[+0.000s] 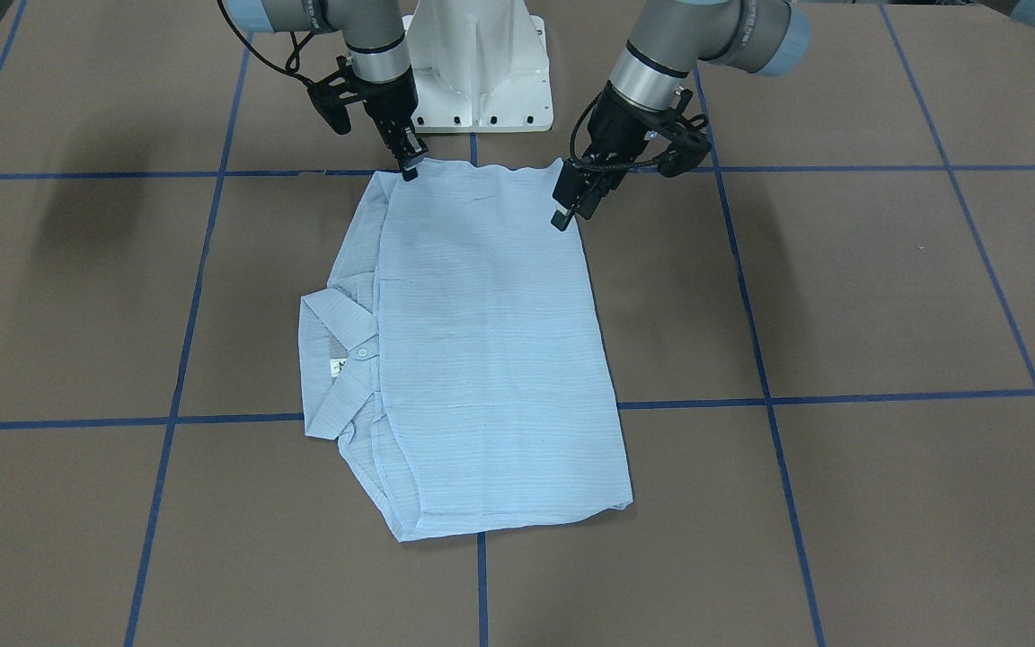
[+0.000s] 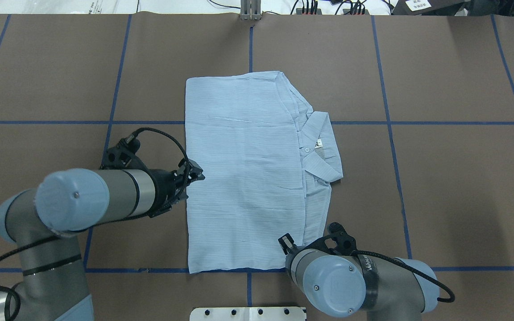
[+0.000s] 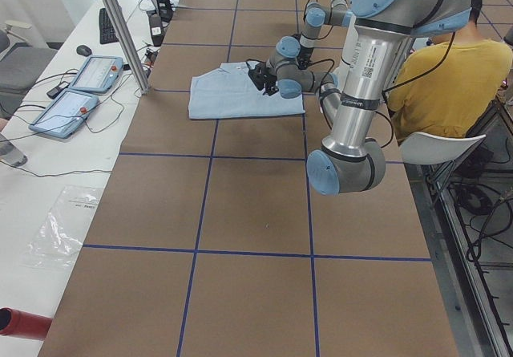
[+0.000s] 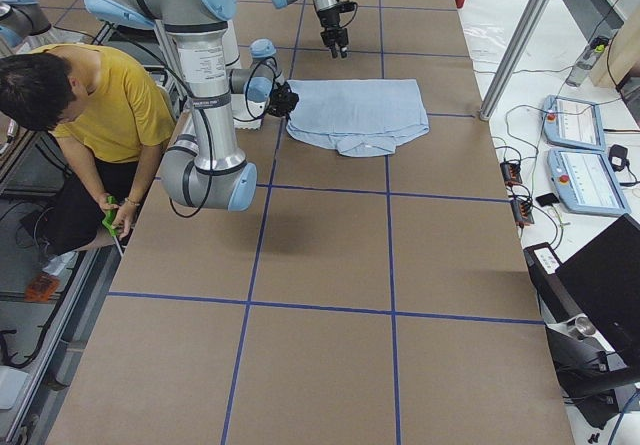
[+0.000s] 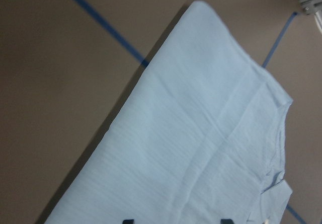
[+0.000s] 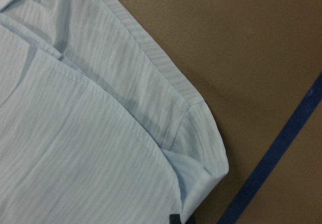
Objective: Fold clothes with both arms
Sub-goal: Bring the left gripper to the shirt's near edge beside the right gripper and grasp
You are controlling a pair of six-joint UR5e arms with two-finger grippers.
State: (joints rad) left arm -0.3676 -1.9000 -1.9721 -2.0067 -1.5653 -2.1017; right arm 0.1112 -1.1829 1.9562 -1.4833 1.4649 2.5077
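Note:
The light blue striped shirt [image 1: 490, 359] lies folded flat in the table's middle, its collar [image 2: 321, 147] and neck tag toward my right side. My left gripper [image 1: 569, 211] hovers open just above the shirt's edge on my left [image 2: 196, 174]; its wrist view shows two fingertips [image 5: 126, 220] apart over the cloth [image 5: 201, 148]. My right gripper [image 1: 410, 166] sits low at the shirt's near corner [image 2: 287, 243]. Its wrist view shows a single dark tip [image 6: 173, 219] at a slightly curled corner of cloth [image 6: 201, 178], so the jaws look shut on the shirt's edge.
The white pedestal base [image 1: 482, 81] stands just behind the shirt. A person in a yellow top [image 3: 449, 76] sits beside the robot. A metal post [image 3: 120, 28] and two control pendants [image 3: 80, 76] stand at the table's far side. Blue tape lines [image 1: 841, 395] mark the brown table.

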